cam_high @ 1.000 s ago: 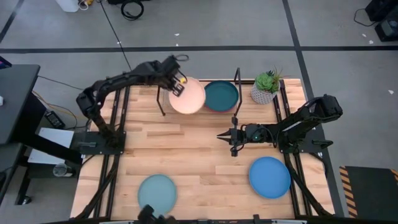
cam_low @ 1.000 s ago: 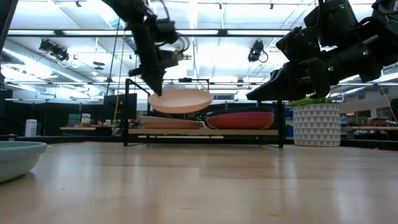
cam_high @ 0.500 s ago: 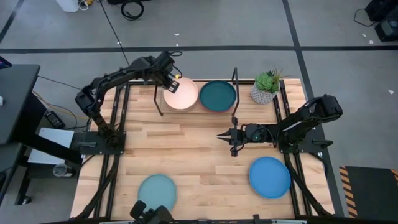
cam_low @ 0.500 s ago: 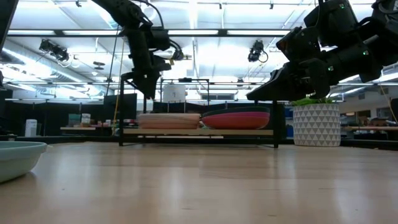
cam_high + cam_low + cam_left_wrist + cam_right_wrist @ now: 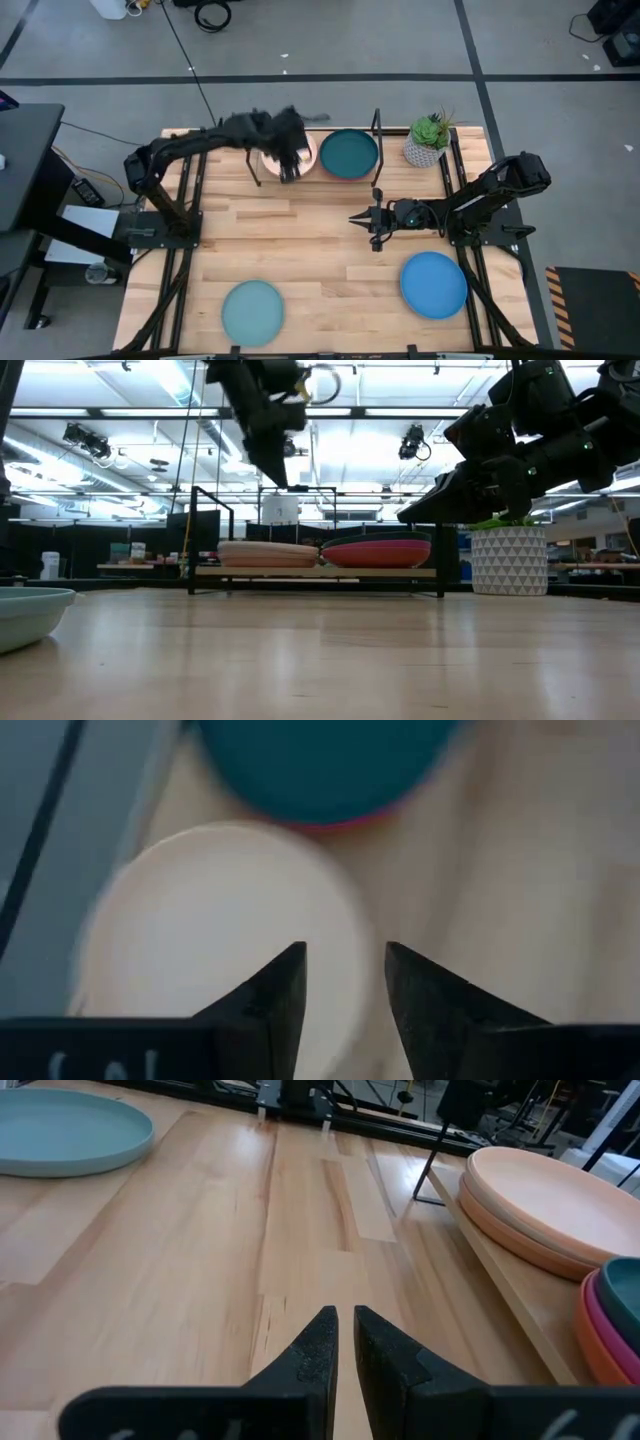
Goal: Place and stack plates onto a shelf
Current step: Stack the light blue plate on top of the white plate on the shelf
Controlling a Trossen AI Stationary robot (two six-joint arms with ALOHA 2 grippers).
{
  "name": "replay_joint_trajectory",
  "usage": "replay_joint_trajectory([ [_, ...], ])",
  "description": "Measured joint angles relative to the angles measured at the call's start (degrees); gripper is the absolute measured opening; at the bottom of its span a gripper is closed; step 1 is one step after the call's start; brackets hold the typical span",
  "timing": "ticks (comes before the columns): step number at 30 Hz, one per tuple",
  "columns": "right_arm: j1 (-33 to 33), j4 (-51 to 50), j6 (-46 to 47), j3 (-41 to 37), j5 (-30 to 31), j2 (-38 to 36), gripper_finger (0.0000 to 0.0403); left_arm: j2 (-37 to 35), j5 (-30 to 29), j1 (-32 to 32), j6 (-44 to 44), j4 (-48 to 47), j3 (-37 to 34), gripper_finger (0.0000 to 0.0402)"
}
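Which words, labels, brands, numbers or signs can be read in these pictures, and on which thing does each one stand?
No text can be read.
The left claw carries pale marks on its dark body, cut off and blurred.
The right claw carries similar marks, also unreadable.
The plates and the shelf bear no text.

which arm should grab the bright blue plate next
Probably the right. The right gripper hangs empty over bare wood near the bright blue plate on the table's right side, while the left gripper is over the shelf, far across the table.

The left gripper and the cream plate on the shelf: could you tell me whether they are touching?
Apart. The low view shows the left gripper hanging above the cream plate, with clear background between them.
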Motion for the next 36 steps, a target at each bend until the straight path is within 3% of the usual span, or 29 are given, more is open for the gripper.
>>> replay_joint_trajectory([
  [5, -0.01, -1.05, 0.23, 0.00, -0.01, 0.00, 0.0043, 0.34, 0.74, -11.80, -3.13, -2.53, -2.23, 0.0145],
  [12, -0.01, -1.60, 0.59, -0.02, 0.25, 0.00, 0.0043, 0.53, 5.64, -29.17, -21.30, -1.42, -12.94, 0.0146],
  [19, 0.01, -0.81, 0.59, -0.02, 0.26, 0.00, 0.0043, 0.53, 6.28, -43.12, -35.45, 5.10, -22.11, 0.0146],
  [27, 0.01, -0.81, 0.57, -0.02, 0.35, 0.00, 0.0043, 0.53, 3.43, -50.84, -34.66, 12.46, -26.77, 0.0146],
  [36, 0.01, -0.81, 0.44, -0.02, 0.43, 0.00, 0.0043, 0.65, 2.83, -52.97, -32.98, 16.75, -31.93, 0.0146],
])
